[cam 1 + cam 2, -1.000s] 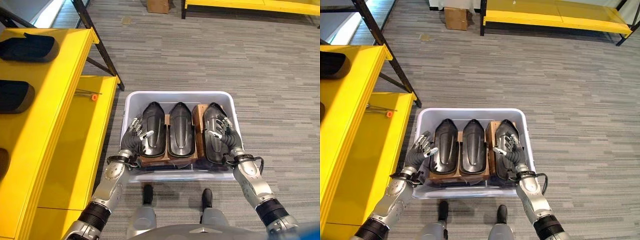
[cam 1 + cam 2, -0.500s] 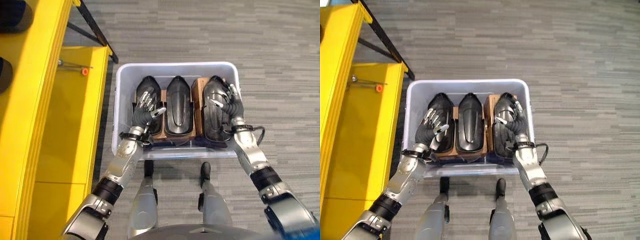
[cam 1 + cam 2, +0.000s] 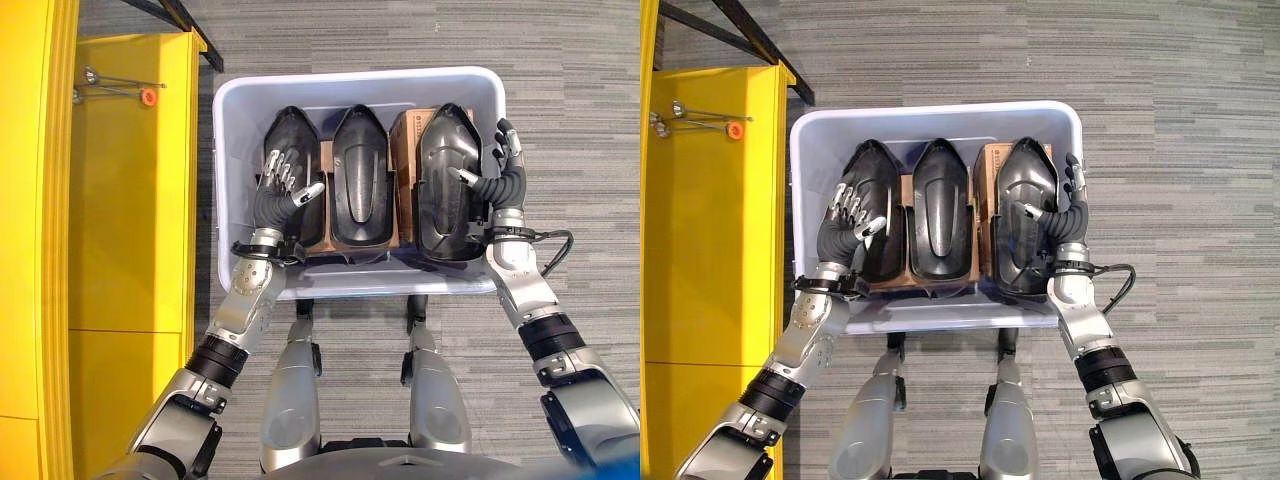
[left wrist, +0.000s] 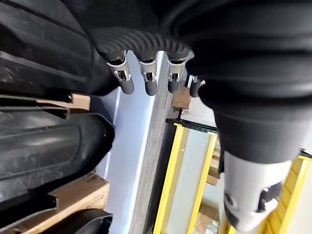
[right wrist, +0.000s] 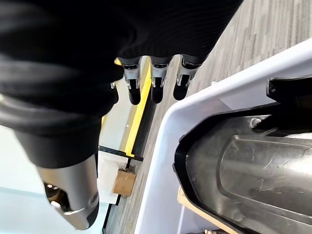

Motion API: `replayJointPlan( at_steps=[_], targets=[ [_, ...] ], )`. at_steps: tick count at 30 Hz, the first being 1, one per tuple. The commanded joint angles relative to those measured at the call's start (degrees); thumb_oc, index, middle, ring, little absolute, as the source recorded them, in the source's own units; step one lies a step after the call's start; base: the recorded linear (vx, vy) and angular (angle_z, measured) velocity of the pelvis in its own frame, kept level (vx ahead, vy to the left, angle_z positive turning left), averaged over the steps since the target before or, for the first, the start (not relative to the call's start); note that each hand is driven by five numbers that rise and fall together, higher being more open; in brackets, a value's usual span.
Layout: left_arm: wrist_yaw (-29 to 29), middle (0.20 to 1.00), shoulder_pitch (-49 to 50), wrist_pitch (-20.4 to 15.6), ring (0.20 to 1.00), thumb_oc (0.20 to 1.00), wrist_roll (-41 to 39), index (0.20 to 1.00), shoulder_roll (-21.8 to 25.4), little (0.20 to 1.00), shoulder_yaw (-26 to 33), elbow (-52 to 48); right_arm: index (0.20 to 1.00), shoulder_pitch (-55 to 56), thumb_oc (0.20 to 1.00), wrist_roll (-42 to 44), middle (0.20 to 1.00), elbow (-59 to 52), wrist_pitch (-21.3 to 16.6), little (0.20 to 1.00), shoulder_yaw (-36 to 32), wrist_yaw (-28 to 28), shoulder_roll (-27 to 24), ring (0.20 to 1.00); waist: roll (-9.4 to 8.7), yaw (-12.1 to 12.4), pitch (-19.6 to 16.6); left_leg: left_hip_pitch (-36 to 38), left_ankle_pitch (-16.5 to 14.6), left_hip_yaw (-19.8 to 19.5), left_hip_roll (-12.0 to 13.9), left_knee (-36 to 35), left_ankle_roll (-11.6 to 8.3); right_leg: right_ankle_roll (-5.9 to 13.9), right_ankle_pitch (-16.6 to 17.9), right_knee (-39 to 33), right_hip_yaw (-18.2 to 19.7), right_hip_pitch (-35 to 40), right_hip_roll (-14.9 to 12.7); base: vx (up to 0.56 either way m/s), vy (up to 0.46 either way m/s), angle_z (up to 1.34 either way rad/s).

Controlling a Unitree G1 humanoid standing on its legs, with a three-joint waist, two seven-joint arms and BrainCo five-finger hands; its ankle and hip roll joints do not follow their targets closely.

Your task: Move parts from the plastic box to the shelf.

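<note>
Item: pale translucent rectangular plastic box [image 3: 228, 190], standing on grey striped carpet floor [image 3: 560, 130] just beside the yellow metal shelf [image 3: 130, 200] on the robot's left. Contents: three black moulded plastic parts, long and pointed at the far end, upright side by side on brown cardboard dividers [image 3: 405, 135]; left part [image 3: 292, 140] by the box's left wall, middle part [image 3: 357, 175] at centre, right part [image 3: 447, 175] by the right wall. Left robot hand [image 3: 280, 190]: hovers above the left part, fingers nearly straight and relaxed, thumb spread towards the middle part, nothing gripped. Right robot hand [image 3: 497, 180]: hovers above the box's right rim, fingers extended and loose, thumb in the air above the right part, nothing clasped. Shelf state: the visible yellow surface carries a thin metal tool with an orange tip [image 3: 120, 90] near its far edge, and none of the black parts on the stretch in view. Progress, by judgement: at an early stage; all three parts in view remain in the box, none lifted, so grasping, carrying and placing are all outstanding.
</note>
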Motion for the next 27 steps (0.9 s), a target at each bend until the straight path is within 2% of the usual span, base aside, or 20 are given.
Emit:
replayJointPlan(
  at_steps=[1,27],
  targets=[
    [0.6,1.0,-0.6,-3.9,1.0,1.0,2.5,1.0,-0.2,1.0,2.2,-2.5,1.0,1.3,1.0,-2.8,1.0,-3.3,-4.6,1.0,-2.0,-2.2,-1.2,1.0,-1.32,-0.2,-4.2,-3.1,-2.8,-0.1,0.4,6.3,0.78,1.27,2.4,3.6,1.7,-0.8,-1.2,0.0,0.0,0.0],
    [1.7,1.0,-1.0,-4.9,1.0,1.0,2.1,1.0,-0.5,1.0,1.1,-3.9,1.0,1.4,1.0,-0.6,1.0,0.5,-5.0,1.0,2.5,-1.9,2.0,1.0,-0.99,-0.6,-2.9,-6.0,-2.4,-0.3,-0.4,6.4,0.89,1.23,2.6,3.5,1.5,-3.2,-1.1,0.0,-0.001,0.0]
  ],
)
